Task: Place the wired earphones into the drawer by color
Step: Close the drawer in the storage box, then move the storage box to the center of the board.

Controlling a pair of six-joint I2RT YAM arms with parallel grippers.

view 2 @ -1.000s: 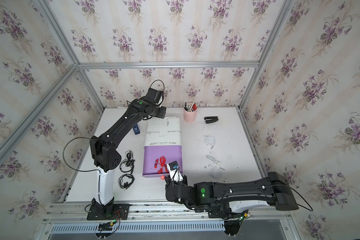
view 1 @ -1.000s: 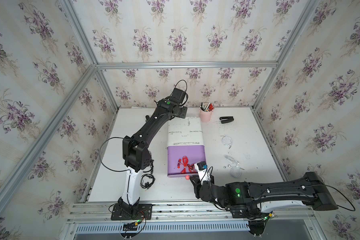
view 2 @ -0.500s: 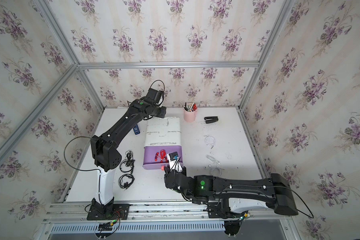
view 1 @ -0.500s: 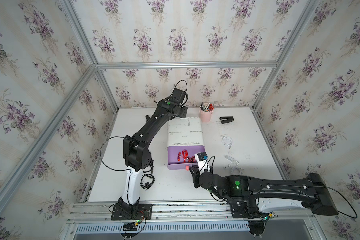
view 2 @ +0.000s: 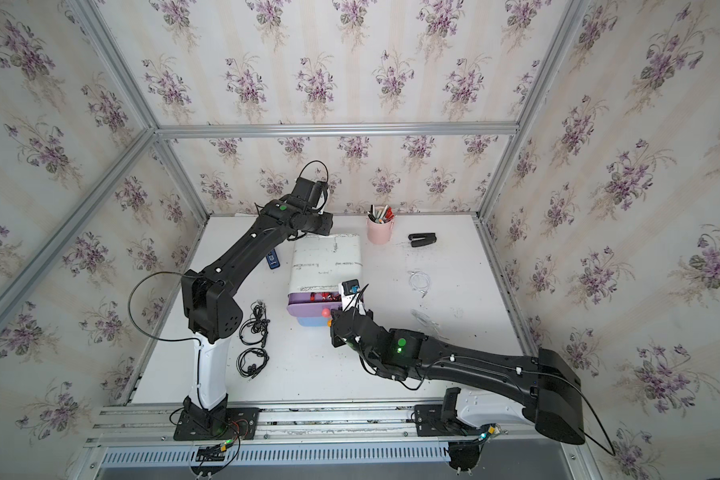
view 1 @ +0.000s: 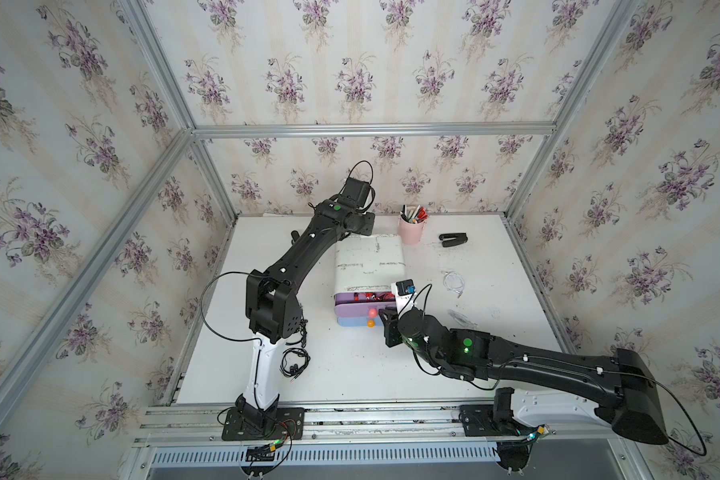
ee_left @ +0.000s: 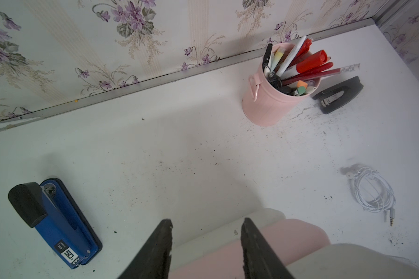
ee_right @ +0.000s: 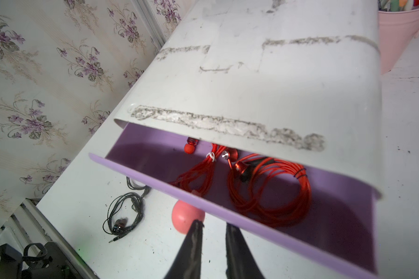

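Start from the white drawer cabinet (view 1: 368, 266). Its purple drawer (ee_right: 140, 177) stands a slit open at the cabinet's front. Your left gripper (ee_left: 206, 221) sits over the cabinet's back edge, jaws apart; I can't tell whether they touch it. Your right gripper (ee_right: 213, 223) is at the cabinet's front, just beside the pink knob (ee_right: 184, 218), with its jaws a narrow gap apart and empty.

Red earphones (ee_right: 269, 188) lie inside the drawer. Black earphones (view 2: 253, 324) lie beside the cabinet toward the left arm's base, and white earphones (view 1: 453, 282) lie on its opposite side.

These are probably light, floppy coils that snag easily. Pinch across the bunched loops, not an earbud or plug.
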